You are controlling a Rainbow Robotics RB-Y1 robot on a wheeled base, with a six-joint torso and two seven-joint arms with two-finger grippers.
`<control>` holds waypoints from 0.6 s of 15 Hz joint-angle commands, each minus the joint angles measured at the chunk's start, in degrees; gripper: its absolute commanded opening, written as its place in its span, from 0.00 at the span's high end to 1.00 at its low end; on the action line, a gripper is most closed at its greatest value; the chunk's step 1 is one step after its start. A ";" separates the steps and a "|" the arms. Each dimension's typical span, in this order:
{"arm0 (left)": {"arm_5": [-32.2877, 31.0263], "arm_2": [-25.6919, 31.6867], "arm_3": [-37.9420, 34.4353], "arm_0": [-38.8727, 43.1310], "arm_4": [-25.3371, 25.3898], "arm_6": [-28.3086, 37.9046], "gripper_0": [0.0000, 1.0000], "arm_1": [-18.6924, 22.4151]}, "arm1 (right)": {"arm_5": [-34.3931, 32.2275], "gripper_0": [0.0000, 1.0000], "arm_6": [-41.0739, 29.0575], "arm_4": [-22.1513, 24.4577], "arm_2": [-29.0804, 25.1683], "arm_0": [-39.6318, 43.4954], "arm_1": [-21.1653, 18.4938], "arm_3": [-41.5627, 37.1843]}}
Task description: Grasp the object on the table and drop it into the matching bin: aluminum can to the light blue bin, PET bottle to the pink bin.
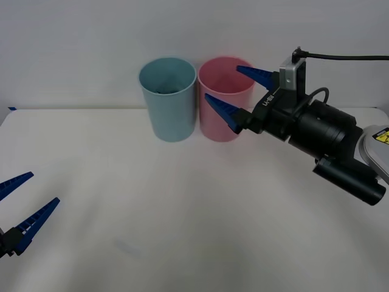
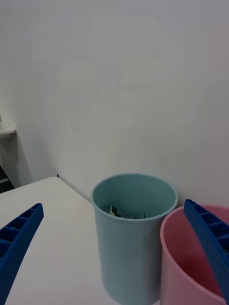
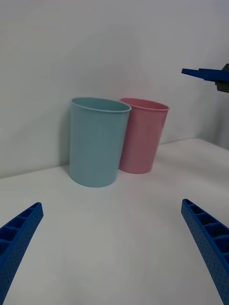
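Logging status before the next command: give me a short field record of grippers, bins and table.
right gripper: open, empty, raised in front of the pink bin
left gripper: open, empty, low over the table's near left
light blue bin: upright, something lies at its bottom, too unclear to identify
pink bin: upright, touching the light blue bin's right side
table: white, both bins at its far edge

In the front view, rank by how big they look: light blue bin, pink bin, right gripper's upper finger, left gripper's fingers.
1-2. The light blue bin and the pink bin look alike; the right gripper covers part of the pink one, so no ranking.
3. Left gripper fingers, enlarged by nearness.
4. Right gripper's upper finger.
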 commanded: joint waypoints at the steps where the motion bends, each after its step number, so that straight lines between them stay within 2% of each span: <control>1: 0.00 0.00 0.00 0.00 0.00 0.00 0.00 0.00 | -5.10 0.00 6.94 -2.16 -4.69 4.98 -0.81 -0.55; 6: 0.00 0.00 0.00 0.00 0.00 0.00 0.00 0.00 | -11.34 0.00 15.29 -4.27 -11.29 13.42 -1.43 -0.55; 9: 0.00 0.00 0.00 0.00 0.00 0.00 0.00 0.00 | -16.88 0.00 16.70 -4.71 -16.03 18.69 -1.08 -0.55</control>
